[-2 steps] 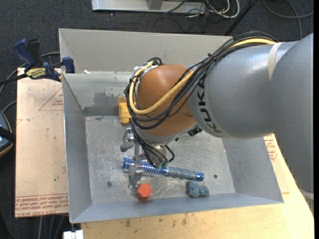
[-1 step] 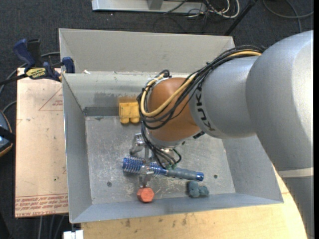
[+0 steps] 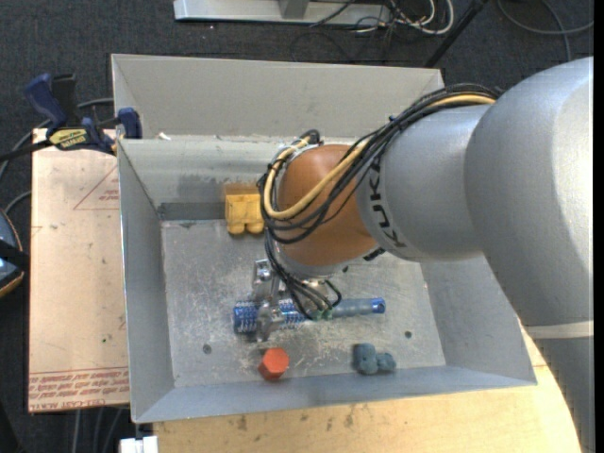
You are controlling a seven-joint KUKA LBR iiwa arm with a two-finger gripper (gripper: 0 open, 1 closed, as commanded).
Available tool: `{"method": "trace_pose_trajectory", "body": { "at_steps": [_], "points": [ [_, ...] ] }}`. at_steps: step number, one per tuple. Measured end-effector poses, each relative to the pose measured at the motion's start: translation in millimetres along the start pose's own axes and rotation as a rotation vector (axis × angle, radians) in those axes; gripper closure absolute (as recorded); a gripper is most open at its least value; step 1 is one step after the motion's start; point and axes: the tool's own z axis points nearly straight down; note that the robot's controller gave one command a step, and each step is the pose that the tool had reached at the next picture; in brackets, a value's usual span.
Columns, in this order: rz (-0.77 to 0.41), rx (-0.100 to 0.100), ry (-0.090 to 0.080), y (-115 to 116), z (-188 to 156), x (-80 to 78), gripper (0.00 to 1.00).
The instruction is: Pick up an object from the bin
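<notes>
I have the tool [image 3: 267, 302] low over the middle of the bin [image 3: 142, 281] floor, toward the front edge, on a blue bristly brush piece [image 3: 247, 317]. I judge that piece lies flat and clear of the walls. I cannot tell whether the tool is released or clenched. A blue stick [image 3: 359, 308] runs toward the right wall, perhaps joined to the piece, and could drag. The orange cap [image 3: 274, 363] and grey-blue lump [image 3: 373, 358] by the front edge sit near, and the yellow block [image 3: 243, 211] at the back left is well apart.
</notes>
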Motion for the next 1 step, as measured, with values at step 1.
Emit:
{"method": "trace_pose_trajectory", "body": {
  "at_steps": [1],
  "points": [
    [0.002, 0.001, -0.009, -9.5, -131.0, -9.7, 1.0]
  ]
}}
